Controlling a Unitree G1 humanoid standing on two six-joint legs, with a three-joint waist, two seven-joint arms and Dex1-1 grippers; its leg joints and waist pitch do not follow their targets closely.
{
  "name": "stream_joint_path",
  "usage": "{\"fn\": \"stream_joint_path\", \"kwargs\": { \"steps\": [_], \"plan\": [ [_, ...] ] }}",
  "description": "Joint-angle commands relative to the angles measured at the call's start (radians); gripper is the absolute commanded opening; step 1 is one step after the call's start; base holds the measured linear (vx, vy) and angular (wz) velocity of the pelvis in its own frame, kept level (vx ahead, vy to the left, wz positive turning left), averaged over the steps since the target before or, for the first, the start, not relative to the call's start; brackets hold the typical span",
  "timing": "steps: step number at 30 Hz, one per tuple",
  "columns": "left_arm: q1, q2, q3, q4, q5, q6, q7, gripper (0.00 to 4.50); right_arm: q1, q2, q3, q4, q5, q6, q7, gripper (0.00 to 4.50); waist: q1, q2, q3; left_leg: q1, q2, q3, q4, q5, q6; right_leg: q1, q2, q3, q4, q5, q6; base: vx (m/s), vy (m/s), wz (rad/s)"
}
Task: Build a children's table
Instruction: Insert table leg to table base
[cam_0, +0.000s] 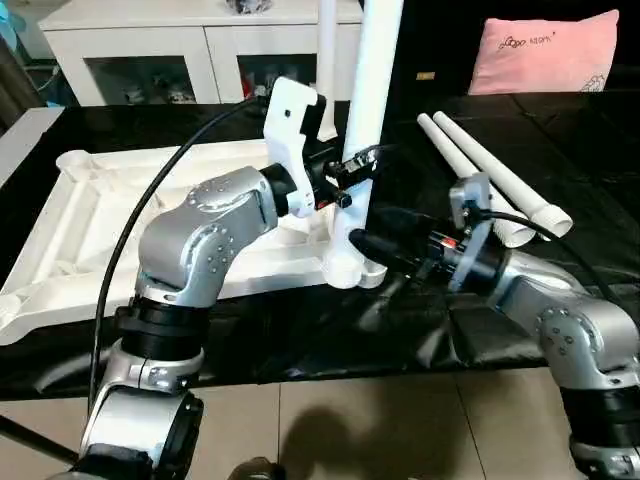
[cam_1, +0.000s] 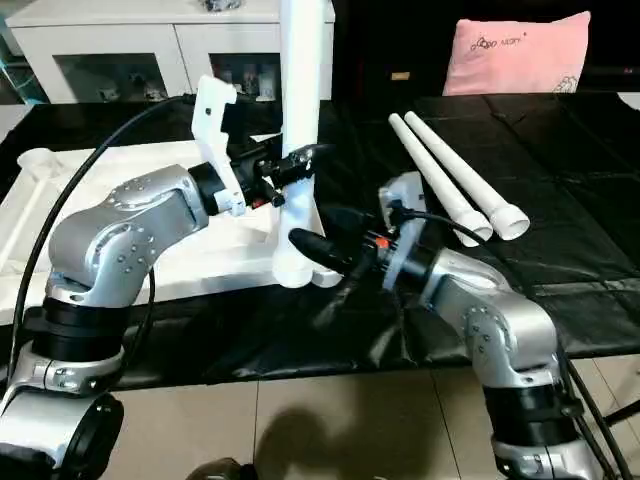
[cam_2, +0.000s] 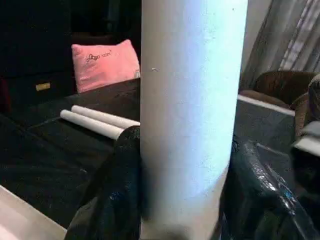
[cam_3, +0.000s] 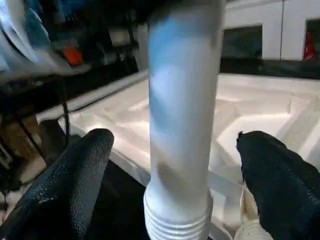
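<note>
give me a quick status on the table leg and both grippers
Left gripper shut on upright leg. Right gripper open around its threaded lower end, fingers clear. Leg at tabletop corner socket, seating unclear. Two spare legs lie aside; nothing in the way.

One white tabletop lies ribbed side up on the one black worktop. Four white tube legs show: two upright, one in front of the other, and two lying side by side. One pink cushion, one white cabinet, two grippers, left gripper and right gripper.
</note>
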Motion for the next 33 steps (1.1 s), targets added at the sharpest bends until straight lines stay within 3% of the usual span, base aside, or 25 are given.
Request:
{"fn": "stream_joint_path", "kwargs": {
  "steps": [1, 3, 18, 29, 33],
  "plan": [
    [-0.022, 0.003, -0.011, -0.019, 0.014, -0.014, 0.006, 1.84, -0.017, 0.008, 0.009, 0.017, -0.021, -0.009, -0.015, 4.31, -0.001, -0.017, -0.079, 0.025, 0.044, -0.023, -0.058, -0.110, 0.043, 0.046, -0.049, 0.037, -0.061, -0.112, -0.207, 0.000, 0.000, 0.00],
    [-0.022, 0.001, -0.016, -0.023, 0.017, -0.016, 0.006, 1.84, -0.029, 0.018, 0.009, 0.032, -0.031, -0.014, -0.030, 4.31, -0.001, -0.016, -0.080, 0.026, 0.044, -0.023, -0.057, -0.103, 0.046, 0.046, -0.048, 0.036, -0.060, -0.102, -0.210, 0.000, 0.000, 0.00],
    [-0.033, -0.008, -0.028, -0.027, 0.018, -0.005, -0.011, 1.84, -0.082, 0.061, 0.076, 0.131, -0.096, -0.055, 0.010, 3.03, -0.003, -0.017, -0.081, 0.025, 0.044, -0.023, -0.056, -0.112, 0.049, 0.047, -0.049, 0.036, -0.057, -0.096, -0.222, 0.000, 0.000, 0.00],
    [-0.036, -0.010, -0.026, -0.026, 0.015, 0.000, -0.021, 1.84, -0.105, 0.073, 0.070, 0.188, -0.107, -0.066, 0.031, 2.00, -0.002, -0.018, -0.081, 0.025, 0.044, -0.022, -0.054, -0.100, 0.055, 0.047, -0.049, 0.037, -0.055, -0.079, -0.225, 0.000, 0.000, 0.00],
    [-0.037, -0.010, -0.024, -0.024, 0.016, 0.001, -0.020, 1.84, -0.104, 0.073, 0.068, 0.193, -0.101, -0.067, 0.036, 1.95, -0.002, -0.017, -0.080, 0.025, 0.044, -0.023, -0.055, -0.106, 0.054, 0.047, -0.049, 0.037, -0.056, -0.090, -0.225, 0.000, 0.000, 0.00]
  ]
}}
